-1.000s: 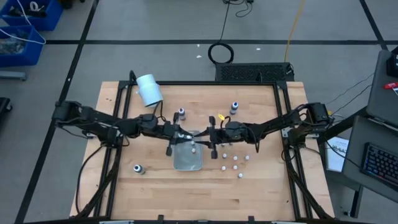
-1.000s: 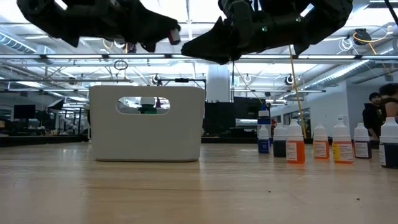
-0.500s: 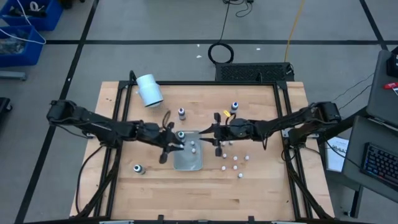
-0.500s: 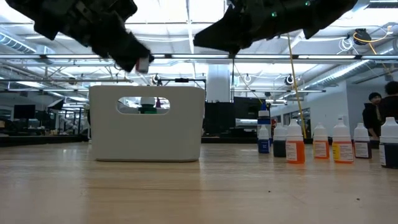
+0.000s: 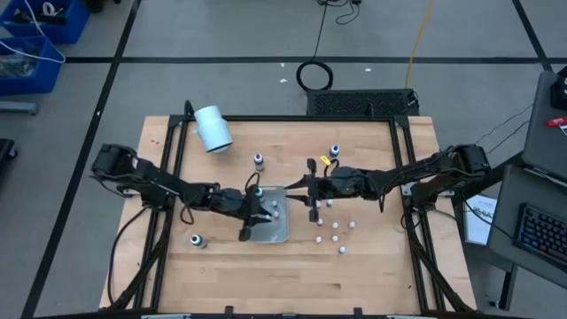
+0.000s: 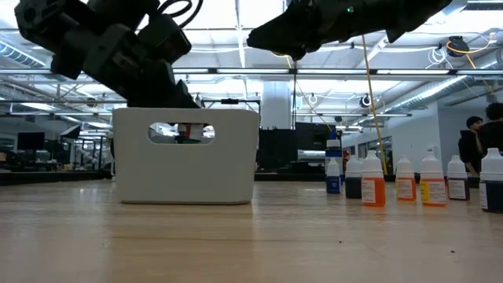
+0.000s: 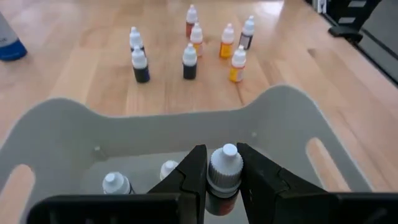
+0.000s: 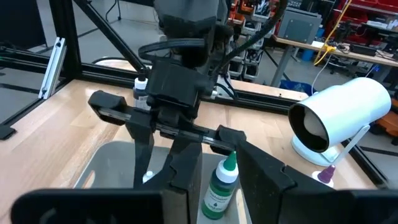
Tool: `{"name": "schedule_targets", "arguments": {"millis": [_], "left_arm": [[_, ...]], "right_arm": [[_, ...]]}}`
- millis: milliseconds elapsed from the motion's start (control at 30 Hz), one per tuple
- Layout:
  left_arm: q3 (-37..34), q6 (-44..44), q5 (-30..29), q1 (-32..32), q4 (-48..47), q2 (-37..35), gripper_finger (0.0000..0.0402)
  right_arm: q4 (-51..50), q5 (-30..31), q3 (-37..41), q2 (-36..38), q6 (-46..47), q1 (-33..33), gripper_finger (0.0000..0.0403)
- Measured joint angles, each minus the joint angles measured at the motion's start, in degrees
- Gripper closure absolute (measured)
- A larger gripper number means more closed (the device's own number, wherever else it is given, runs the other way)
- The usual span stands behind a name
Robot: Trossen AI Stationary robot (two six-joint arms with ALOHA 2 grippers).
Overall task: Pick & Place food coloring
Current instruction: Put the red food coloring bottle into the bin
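My left gripper is low over the grey tray and shut on a small white-capped bottle. Two more bottles stand in the tray below it. In the low view the left arm reaches down behind the tray's wall. My right gripper hangs beside the tray's right edge, part open and empty. Several bottles stand on the table to the right of the tray. My left gripper pinches the bottle's neck and shoulders between its two fingers; the white cap sticks out past the fingertips. The bottle is clear of the tray's floor. My right gripper has nothing between its two fingers. A green bottle stands upright beyond them, its pointed cap up, in the tray.
A big white cylinder lies at the far left of the table. Single bottles stand at the far side and near left. A row of bottles shows at the low view's right. People stand in the room behind.
My left gripper has come down and toward the table's near edge with its bottle, from above the tray's far side into the tray. My right gripper has shifted a little toward the table's right edge, still empty.
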State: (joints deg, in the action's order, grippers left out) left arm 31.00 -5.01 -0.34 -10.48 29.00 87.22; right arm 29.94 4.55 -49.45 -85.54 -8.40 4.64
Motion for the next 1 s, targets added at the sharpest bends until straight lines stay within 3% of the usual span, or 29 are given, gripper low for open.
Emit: {"name": "schedule_targets", "arguments": {"millis": [233,467,1000], "left_arm": [[-1.65,-1.33,-1.18,-0.01,4.17,2.98,0.0328],[-7.3,-2.1,-1.79,-0.2,16.48,4.35,0.0329],[-7.32,-1.68,-0.47,-0.45,17.25,3.23,0.0329]], "right_arm": [[-0.25,-0.06,0.0,0.0,-0.01,0.0,0.0314],[-0.01,-0.06,0.0,0.0,-0.01,0.0,0.0314],[-0.39,-0.27,-0.01,-0.31,0.71,0.6,0.0314]]}}
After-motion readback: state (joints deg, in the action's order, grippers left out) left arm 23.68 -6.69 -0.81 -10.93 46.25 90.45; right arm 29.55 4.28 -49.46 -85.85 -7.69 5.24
